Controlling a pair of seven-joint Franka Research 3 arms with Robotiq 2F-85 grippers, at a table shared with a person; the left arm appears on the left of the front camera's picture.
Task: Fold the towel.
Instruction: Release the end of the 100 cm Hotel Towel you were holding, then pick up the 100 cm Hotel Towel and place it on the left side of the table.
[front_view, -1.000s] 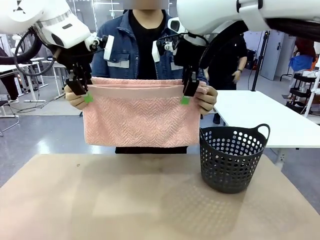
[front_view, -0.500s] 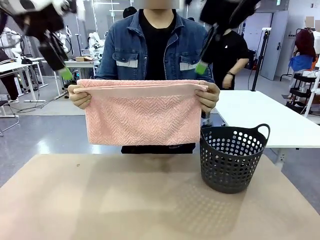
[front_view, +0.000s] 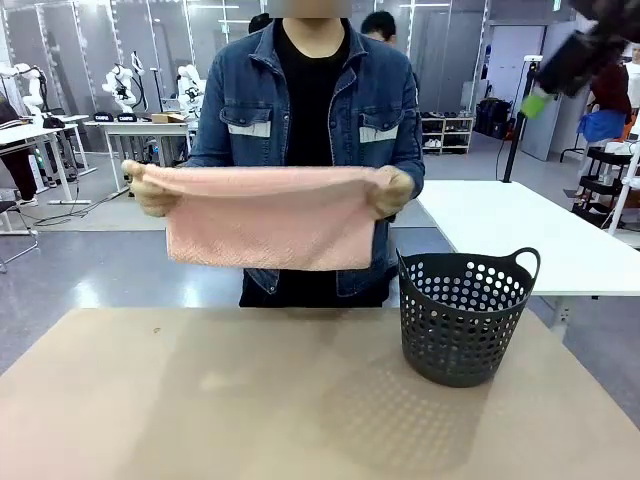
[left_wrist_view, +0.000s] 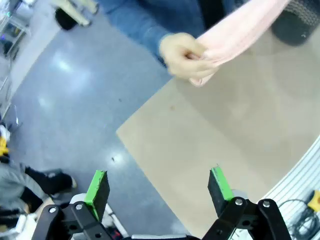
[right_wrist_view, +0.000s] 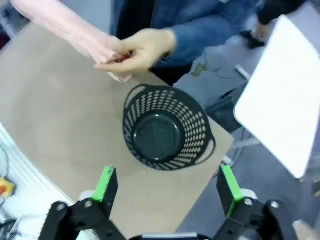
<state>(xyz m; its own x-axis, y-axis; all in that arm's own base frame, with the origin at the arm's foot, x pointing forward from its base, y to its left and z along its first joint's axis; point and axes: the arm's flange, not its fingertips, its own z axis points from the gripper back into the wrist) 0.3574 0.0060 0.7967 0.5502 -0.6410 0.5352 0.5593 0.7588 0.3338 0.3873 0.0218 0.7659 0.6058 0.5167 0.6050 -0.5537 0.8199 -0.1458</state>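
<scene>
- The towel, pale pink terry with a herringbone weave, hangs doubled, its long axis side to side, in the air above the desk's far edge.
- One hand and the other hand of the person pinch its top ends.
- Left claw and right claw gape empty, high up, well apart from it.
- A dark perforated basket stands rightward.

A tan counter fills the near part of the room. Beyond it the grey floor is glossy and catches pale patches of overhead light. A white table stands to the right, with a black pole behind it and a dark trolley at the far right edge. White tables stand far left, before glazed partitions.
</scene>
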